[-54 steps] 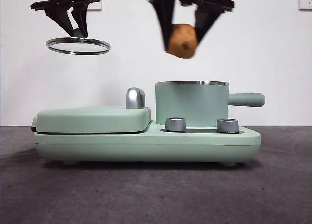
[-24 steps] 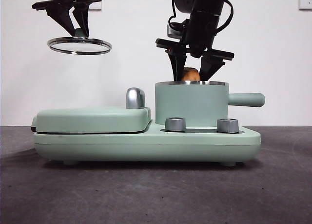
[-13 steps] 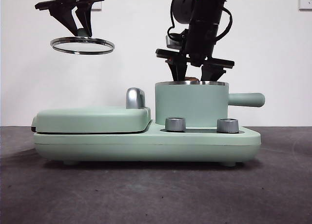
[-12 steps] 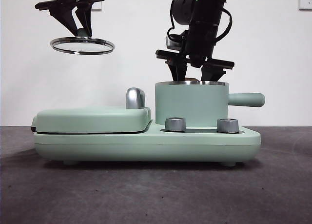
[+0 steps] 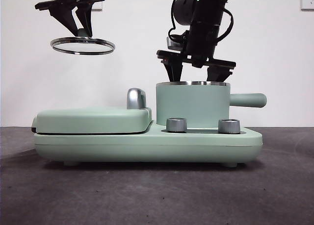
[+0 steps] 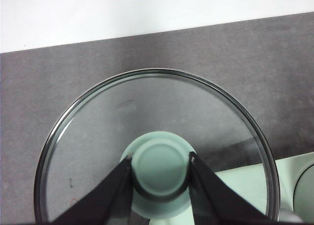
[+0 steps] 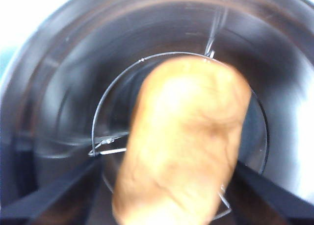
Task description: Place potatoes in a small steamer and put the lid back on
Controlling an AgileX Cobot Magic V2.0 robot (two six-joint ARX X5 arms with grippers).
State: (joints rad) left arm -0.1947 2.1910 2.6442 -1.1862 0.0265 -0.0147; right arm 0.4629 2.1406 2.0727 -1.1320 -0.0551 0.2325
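The right gripper (image 5: 195,78) dips into the small steamer (image 5: 192,104), its spread jaws clear of the blurred potato (image 7: 181,141) between them. The left gripper (image 6: 160,167) clamps the lid (image 6: 88,151) by its knob.

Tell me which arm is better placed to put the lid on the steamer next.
Left. Its tool grips the lid by the knob, held up beside the steamer. The right tool is inside it with the potato.
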